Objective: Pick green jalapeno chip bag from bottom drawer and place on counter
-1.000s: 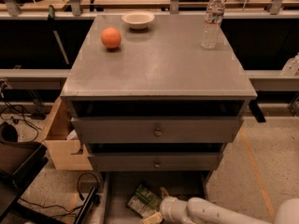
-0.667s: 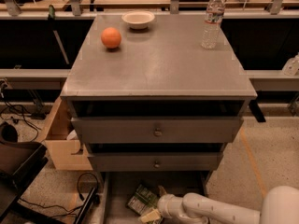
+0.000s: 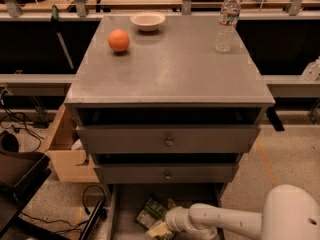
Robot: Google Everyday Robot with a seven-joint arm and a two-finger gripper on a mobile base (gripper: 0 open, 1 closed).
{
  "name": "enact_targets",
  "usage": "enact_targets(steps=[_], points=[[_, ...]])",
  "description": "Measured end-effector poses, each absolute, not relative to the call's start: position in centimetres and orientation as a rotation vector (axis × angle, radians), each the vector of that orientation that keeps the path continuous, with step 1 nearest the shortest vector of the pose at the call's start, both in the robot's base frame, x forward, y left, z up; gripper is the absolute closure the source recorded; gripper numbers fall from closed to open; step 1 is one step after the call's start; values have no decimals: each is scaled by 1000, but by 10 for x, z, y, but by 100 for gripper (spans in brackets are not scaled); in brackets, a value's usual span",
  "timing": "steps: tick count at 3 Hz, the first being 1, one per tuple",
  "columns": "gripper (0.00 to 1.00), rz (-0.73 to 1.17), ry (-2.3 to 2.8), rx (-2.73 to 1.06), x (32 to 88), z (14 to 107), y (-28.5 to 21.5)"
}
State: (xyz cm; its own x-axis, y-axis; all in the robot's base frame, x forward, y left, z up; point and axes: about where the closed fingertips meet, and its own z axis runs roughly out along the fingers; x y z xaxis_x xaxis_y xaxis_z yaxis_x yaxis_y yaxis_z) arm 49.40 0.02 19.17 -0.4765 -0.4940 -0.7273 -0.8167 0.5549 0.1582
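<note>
The green jalapeno chip bag (image 3: 150,212) lies in the open bottom drawer (image 3: 128,204), a shallow grey tray pulled out under the two knobbed drawers. My white arm comes in from the lower right. My gripper (image 3: 161,229) is low inside the drawer, right at the bag's near edge and just above the frame's bottom edge. Whether it touches the bag is hidden. The counter (image 3: 170,74) is the grey cabinet top above.
On the counter stand an orange ball (image 3: 119,40), a white bowl (image 3: 147,20) and a water bottle (image 3: 226,21). A cardboard box (image 3: 64,154) sits left of the cabinet. Cables (image 3: 92,209) and a dark chair (image 3: 17,179) are on the floor at lower left.
My arm has reached further left into the bottom drawer, bringing the gripper closer to the chip bag. The bag and the counter items have not moved.
</note>
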Motion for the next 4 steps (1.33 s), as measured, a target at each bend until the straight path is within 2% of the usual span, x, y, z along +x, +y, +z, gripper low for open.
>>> enact_targets(steps=[3,4], points=[[0,622,2171,-1011,501,161,24],[16,623,2179,-991,497,147,31]])
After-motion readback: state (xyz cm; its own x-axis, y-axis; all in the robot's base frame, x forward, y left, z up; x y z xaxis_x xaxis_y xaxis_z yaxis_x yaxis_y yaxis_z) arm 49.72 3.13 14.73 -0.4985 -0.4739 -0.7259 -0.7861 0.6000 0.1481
